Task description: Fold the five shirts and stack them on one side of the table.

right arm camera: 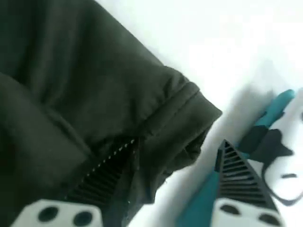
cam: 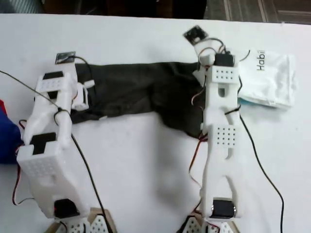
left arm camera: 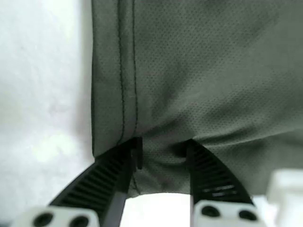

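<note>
A dark grey-green shirt (cam: 141,90) lies stretched across the back of the white table (cam: 146,160), between the two arms. My left gripper (cam: 83,95) is at the shirt's left end. In the left wrist view it (left arm camera: 163,144) is open, with its black fingers (left arm camera: 116,168) straddling the stitched edge of the shirt (left arm camera: 189,71), where the cloth puckers between the tips. My right gripper (cam: 202,74) is at the right end. In its own view it (right arm camera: 180,144) stands wide open over a rolled hem of the shirt (right arm camera: 71,80).
A printed white bag (cam: 269,77) lies at the back right on something teal, close beside the right gripper. A blue shirt (cam: 7,138) and a bit of red cloth (cam: 2,105) sit at the left edge. Cables trail along both arms.
</note>
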{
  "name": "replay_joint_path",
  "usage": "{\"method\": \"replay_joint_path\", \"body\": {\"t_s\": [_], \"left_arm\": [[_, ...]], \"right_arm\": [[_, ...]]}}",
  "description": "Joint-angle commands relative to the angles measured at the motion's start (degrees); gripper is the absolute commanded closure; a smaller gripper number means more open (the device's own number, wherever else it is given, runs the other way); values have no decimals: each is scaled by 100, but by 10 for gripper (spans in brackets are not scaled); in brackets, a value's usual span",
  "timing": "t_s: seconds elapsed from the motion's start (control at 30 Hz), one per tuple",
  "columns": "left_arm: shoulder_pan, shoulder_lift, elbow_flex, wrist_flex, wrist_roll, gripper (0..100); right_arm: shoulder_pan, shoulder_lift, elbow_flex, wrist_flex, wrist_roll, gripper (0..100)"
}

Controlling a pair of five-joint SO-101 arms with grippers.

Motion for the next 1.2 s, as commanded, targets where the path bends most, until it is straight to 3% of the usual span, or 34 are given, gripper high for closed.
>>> {"method": "replay_joint_path", "body": {"t_s": [0.0, 0.4, 0.63, 0.9, 1.17], "left_arm": [[-167, -26, 4, -220, -35, 832], [-167, -26, 4, -220, -35, 832], [-167, -26, 4, -220, -35, 832], [-167, -26, 4, -220, -35, 832], [-167, -26, 4, -220, -35, 832]], "right_arm": [[163, 75, -237, -435, -158, 758], [743, -127, -308, -1042, -167, 759], [391, -989, -308, -242, -176, 759], [-145, -1903, -264, 1613, -176, 759], [-242, -1842, -176, 1965, -176, 759]]}}
